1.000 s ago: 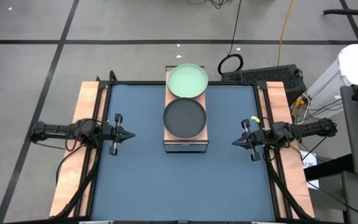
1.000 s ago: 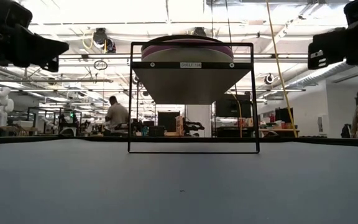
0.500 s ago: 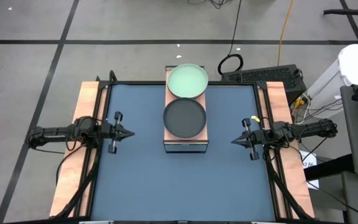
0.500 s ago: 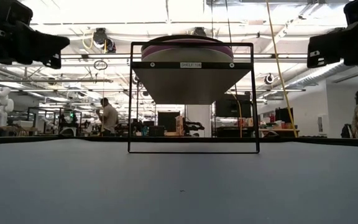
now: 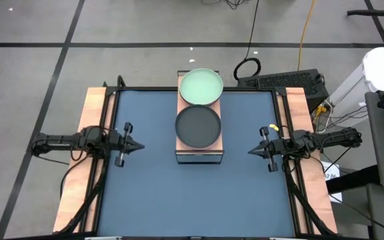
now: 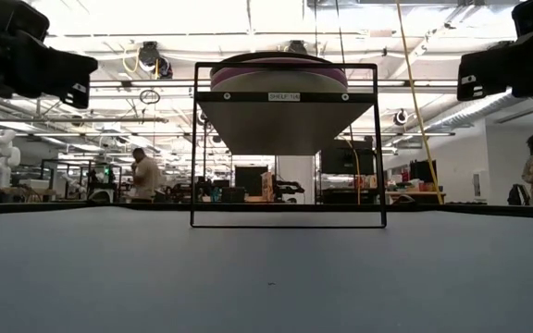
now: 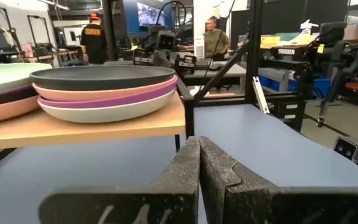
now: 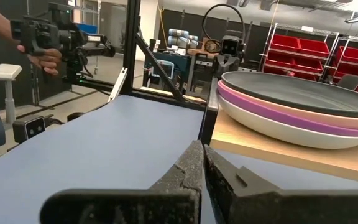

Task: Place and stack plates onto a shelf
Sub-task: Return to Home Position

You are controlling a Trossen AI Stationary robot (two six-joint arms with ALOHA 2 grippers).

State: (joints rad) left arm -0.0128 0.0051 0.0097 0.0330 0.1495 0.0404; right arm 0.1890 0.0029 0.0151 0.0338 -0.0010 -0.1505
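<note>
The shelf (image 5: 199,155), light wood on a dark frame, stands at the mat's far middle. It carries two stacks of plates. The far stack is topped by a mint green plate (image 5: 201,87), the near one by a black plate (image 5: 198,127). In the left wrist view the near stack (image 7: 104,93) shows black, pink, purple and a pale plate from top to bottom. The low view shows the stack (image 6: 278,67) above the shelf's top (image 6: 285,96). My left gripper (image 5: 139,145) hovers shut left of the shelf. My right gripper (image 5: 251,151) hovers shut to its right. Both point at the shelf.
The dark blue mat (image 5: 199,197) covers the table between wooden side strips (image 5: 89,120). A keyboard (image 5: 279,81) and cables lie beyond the far edge. People stand in the room behind (image 6: 142,176), and a hand holding a device (image 8: 42,43) shows in the right wrist view.
My left gripper has shifted slightly; the plates have not visibly moved. A person in the room behind the table has walked toward the left.
</note>
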